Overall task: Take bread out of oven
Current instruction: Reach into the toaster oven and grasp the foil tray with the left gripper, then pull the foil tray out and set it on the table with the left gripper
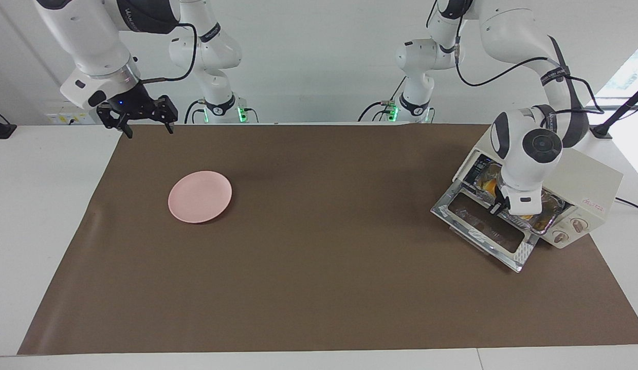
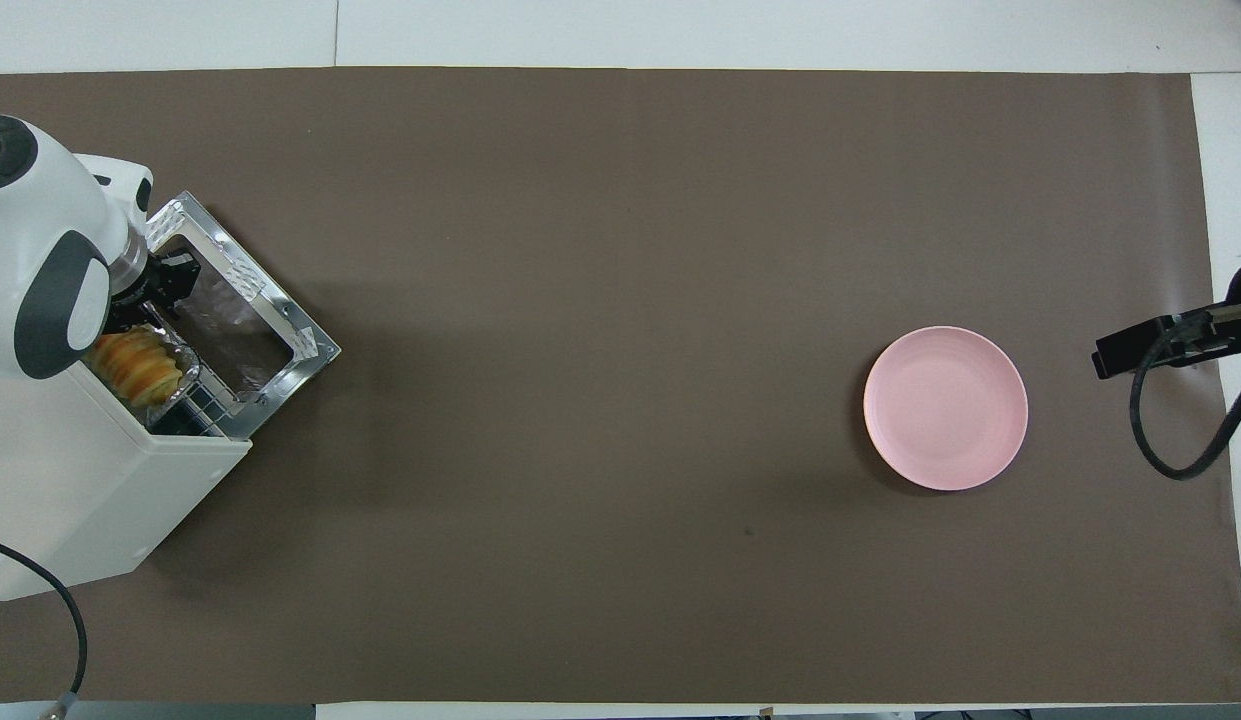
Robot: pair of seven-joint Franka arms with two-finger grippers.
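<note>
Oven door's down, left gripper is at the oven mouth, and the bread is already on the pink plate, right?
Not quite. The pink plate holds nothing; the overhead view shows the bread in the oven, in its foil tray. The door is down and the left gripper is at the mouth.

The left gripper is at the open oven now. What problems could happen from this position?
1. The bread lies in a foil tray at the oven mouth; the left gripper may catch the foil and drag the tray out.
2. The door lies open under the gripper, which could knock it.
3. The plate is toward the right arm's end of the table, so the carry is long.
</note>
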